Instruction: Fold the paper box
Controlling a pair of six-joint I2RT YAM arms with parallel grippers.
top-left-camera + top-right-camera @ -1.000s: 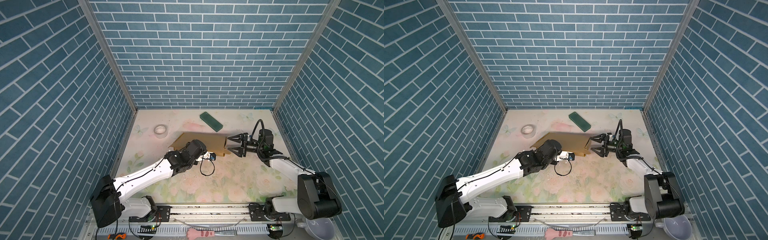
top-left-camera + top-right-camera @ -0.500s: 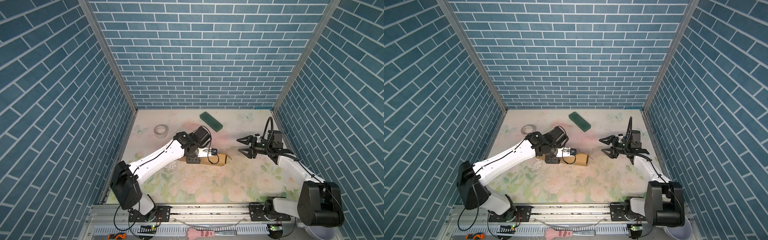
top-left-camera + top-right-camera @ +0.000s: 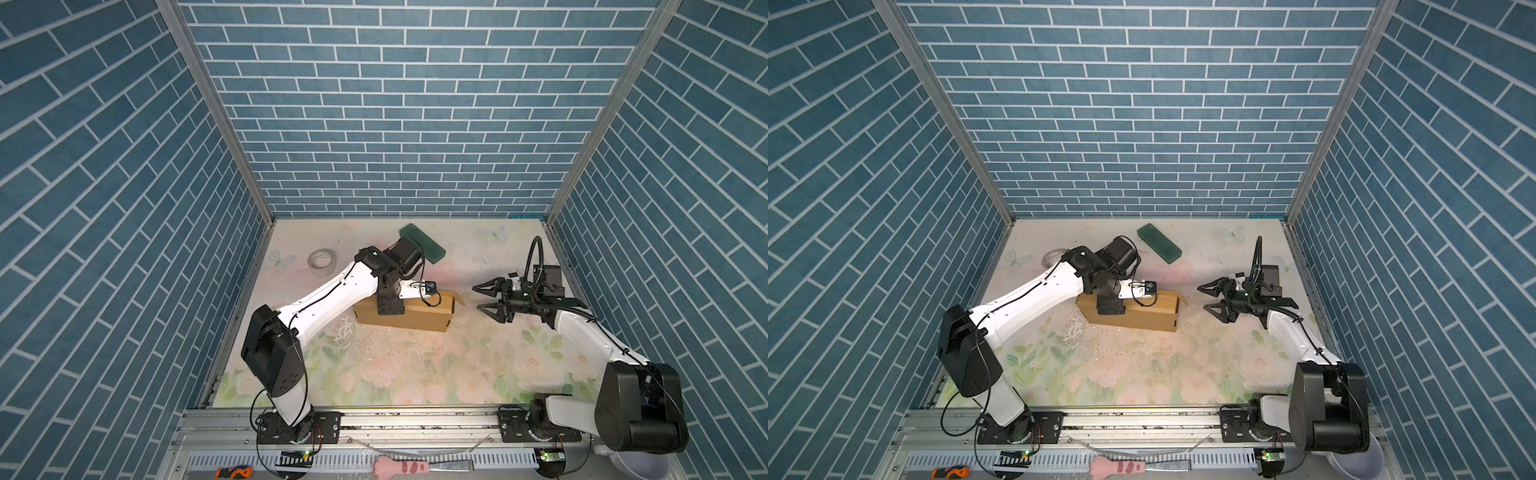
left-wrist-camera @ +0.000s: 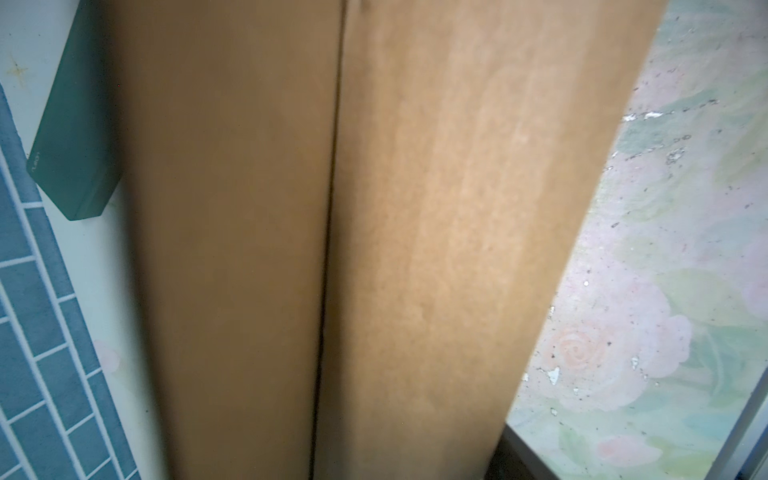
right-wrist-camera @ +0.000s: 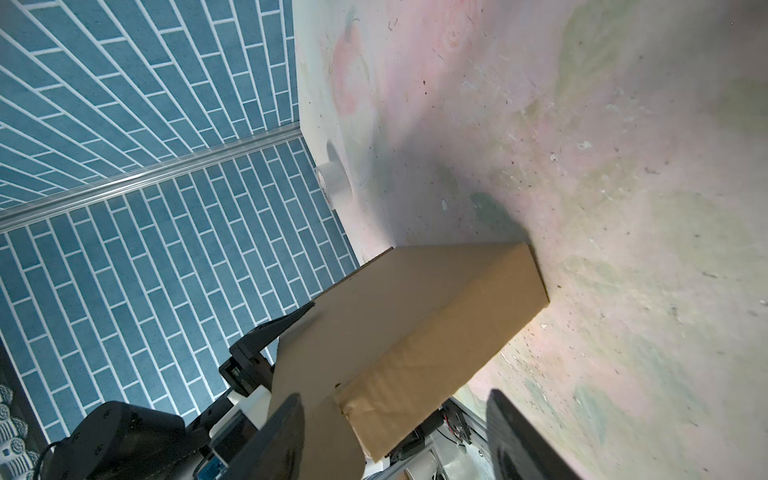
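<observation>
Two robot arms are tending the paper box (image 3: 415,319), which is lying folded around the middle of the table (image 3: 415,374), a little nearer the left edge than the right, with its long side facing the front edge. The left gripper (image 3: 390,306) is pointing straight down onto the box, left of its middle, and appears to be pressing on the cardboard. Its jaws are parted, though its own camera is showing only brown board and a seam. The right gripper (image 3: 477,297) is hovering just beside the box's right end, apart from it, with jaws spread wide and gripping nothing. It is aiming at a loose flap (image 3: 458,296) sticking up at that end. Tucking that flap is looking like the step in hand. Doing it well is likely calling for firm downward pressure from the left arm, so the box is not sliding toward the left edge. The right arm should be coming in level, pushing the flap along its crease rather than crushing the corner.
</observation>
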